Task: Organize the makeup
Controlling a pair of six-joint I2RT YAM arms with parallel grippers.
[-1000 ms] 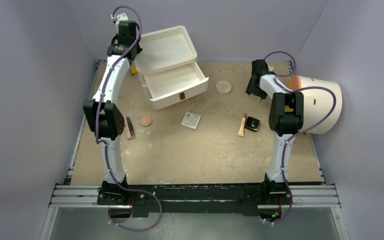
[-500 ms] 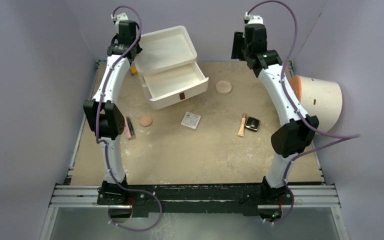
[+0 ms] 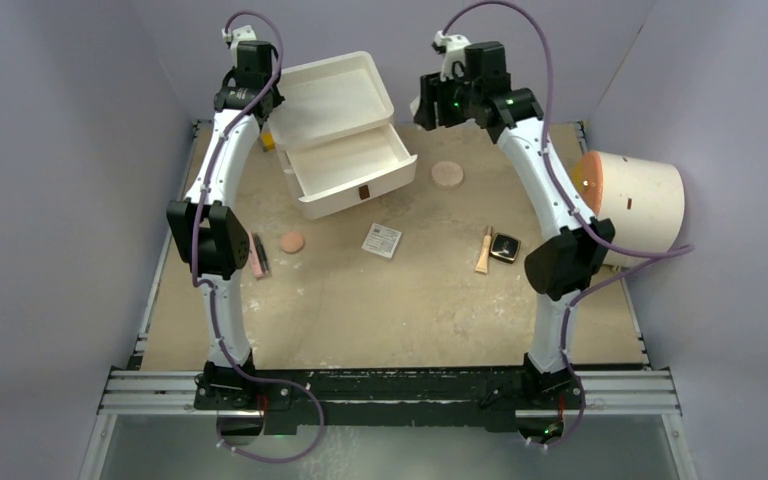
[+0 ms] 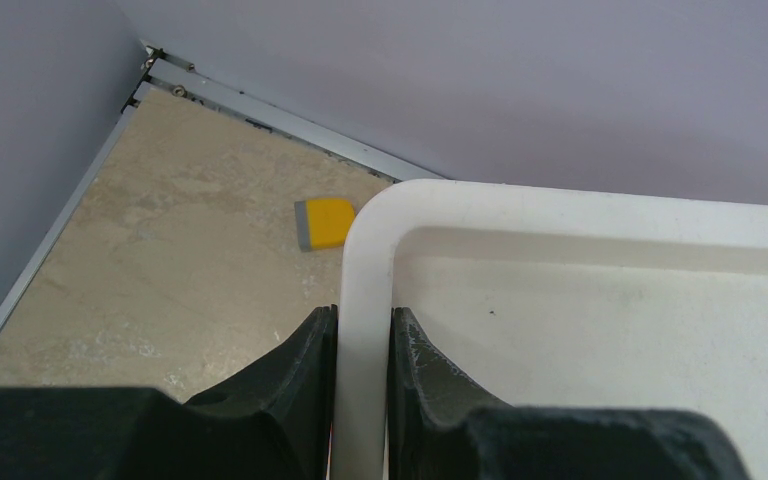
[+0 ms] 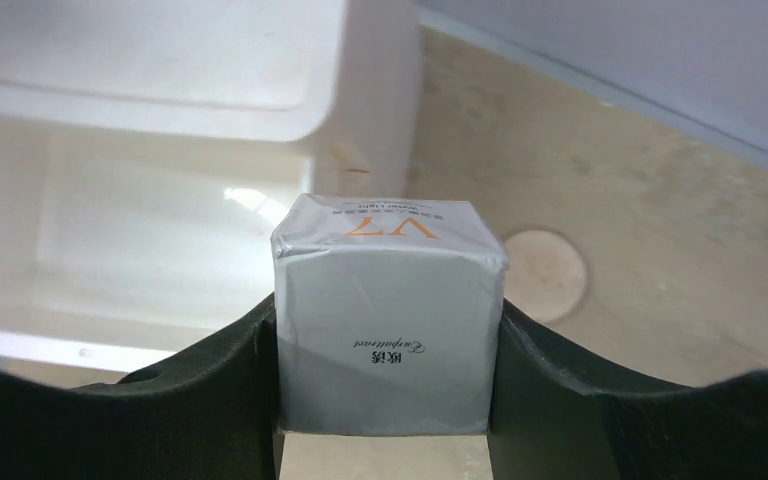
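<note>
Nearest you in the top view, a row of makeup lies loose on the table (image 3: pixel 390 310) across the frame's middle. The pink-and-black stick (image 3: pixel 258 255) is at left by the L arm's elbow, w/ the small peach disc (image 3: pixel 292 242) just right of it. The white patterned box (image 3: pixel 382 240) is at ctr. Right of that comes the tan tube (image 3: pixel 483 250), w/ the black compact (image 3: pixel 505 247) just beside it.

Farther up, the bigger peach disc (image 3: pixel 447 174) sits alone, right of the white drawer unit (image 3: pixel 345 140), whose drawer stands pulled out. The cream cylinder (image 3: pixel 640 200) lies at the right edge.

At upper left, your L gripper (image 4: pixel 360 325) has its fingers pinched on the unit's top-tray wall (image 4: pixel 365 240). A yellow block (image 4: pixel 325 222) sits on the table just beyond that corner.

At upper ctr, your R gripper (image 5: pixel 388 340) hangs by the unit's right side. Its fingers are clamped on either side of a silvery V7 box (image 5: pixel 390 250), off the table.
</note>
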